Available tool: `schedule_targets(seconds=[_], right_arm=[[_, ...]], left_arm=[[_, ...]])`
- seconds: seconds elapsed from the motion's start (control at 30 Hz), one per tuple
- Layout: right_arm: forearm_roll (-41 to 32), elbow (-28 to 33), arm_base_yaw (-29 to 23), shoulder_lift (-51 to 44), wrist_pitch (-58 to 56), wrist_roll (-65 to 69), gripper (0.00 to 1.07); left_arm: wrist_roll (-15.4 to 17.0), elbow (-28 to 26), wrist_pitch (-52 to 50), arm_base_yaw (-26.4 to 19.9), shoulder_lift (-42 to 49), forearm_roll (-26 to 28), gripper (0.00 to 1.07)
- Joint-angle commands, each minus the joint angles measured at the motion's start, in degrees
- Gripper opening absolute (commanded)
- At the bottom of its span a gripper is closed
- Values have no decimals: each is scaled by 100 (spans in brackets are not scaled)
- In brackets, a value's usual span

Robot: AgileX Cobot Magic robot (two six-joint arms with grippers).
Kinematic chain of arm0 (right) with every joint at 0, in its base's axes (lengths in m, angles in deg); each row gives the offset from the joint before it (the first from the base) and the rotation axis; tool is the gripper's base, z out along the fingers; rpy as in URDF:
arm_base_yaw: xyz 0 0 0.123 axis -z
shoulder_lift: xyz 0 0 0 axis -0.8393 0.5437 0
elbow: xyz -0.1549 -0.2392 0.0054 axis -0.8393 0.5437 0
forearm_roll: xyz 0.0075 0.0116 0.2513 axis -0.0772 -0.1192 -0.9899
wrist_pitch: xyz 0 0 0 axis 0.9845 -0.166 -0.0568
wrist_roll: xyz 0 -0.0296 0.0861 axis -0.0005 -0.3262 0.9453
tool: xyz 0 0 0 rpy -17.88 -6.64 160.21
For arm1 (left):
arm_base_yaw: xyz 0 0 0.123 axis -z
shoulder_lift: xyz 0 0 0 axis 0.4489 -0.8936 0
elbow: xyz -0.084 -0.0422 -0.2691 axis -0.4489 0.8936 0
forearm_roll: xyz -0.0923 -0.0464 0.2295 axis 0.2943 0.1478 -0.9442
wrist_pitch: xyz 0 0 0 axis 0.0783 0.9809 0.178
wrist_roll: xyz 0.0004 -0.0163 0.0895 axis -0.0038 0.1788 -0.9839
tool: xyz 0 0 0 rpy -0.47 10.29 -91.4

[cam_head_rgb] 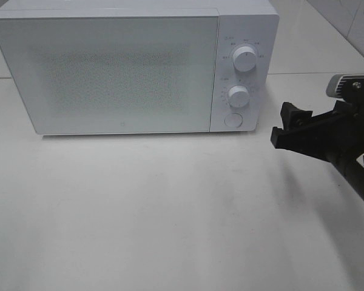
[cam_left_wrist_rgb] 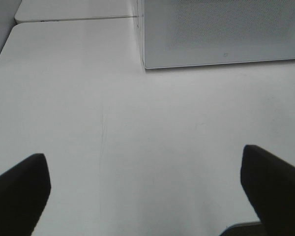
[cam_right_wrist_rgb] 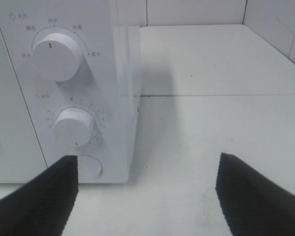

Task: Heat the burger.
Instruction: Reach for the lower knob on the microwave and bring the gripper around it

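Observation:
The burger shows in none of the views. The white microwave (cam_head_rgb: pixel 109 66) stands at the back of the table with its door shut, and its frosted door panel (cam_left_wrist_rgb: pixel 221 29) reveals nothing inside. My right gripper (cam_head_rgb: pixel 280 127) hovers just right of the microwave's control panel, open and empty. In the right wrist view, the right gripper (cam_right_wrist_rgb: pixel 147 196) faces the panel's lower corner with its dark fingers (cam_right_wrist_rgb: pixel 39 199) spread wide. My left gripper (cam_left_wrist_rgb: pixel 145 191) is open over bare table in front of the microwave's left part, holding nothing.
The control panel carries an upper knob (cam_head_rgb: pixel 245 59), a lower knob (cam_head_rgb: pixel 238 95) and a round button (cam_head_rgb: pixel 233 119). The white table (cam_head_rgb: pixel 170 212) stretches in front of the microwave. A seam in the table (cam_right_wrist_rgb: pixel 221 96) runs behind the right gripper.

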Motion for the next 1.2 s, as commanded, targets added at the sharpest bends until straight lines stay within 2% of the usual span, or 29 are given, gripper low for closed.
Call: schedule_targets(seconds=[0.03, 0.23, 0.53, 1.2], right_arm=[[-355, -103, -275, 92, 796, -189, 75], [-773, -413, -802, 407, 905, -447, 75], [-1146, -825, -1134, 567, 900, -819, 75], [-1175, -1627, -1117, 1432, 1112, -625, 75]], left_arm=[[34, 11, -80, 6, 149, 0, 98], [34, 11, -80, 6, 149, 0, 98], [34, 11, -80, 6, 149, 0, 98], [34, 11, -80, 6, 149, -6, 98]])
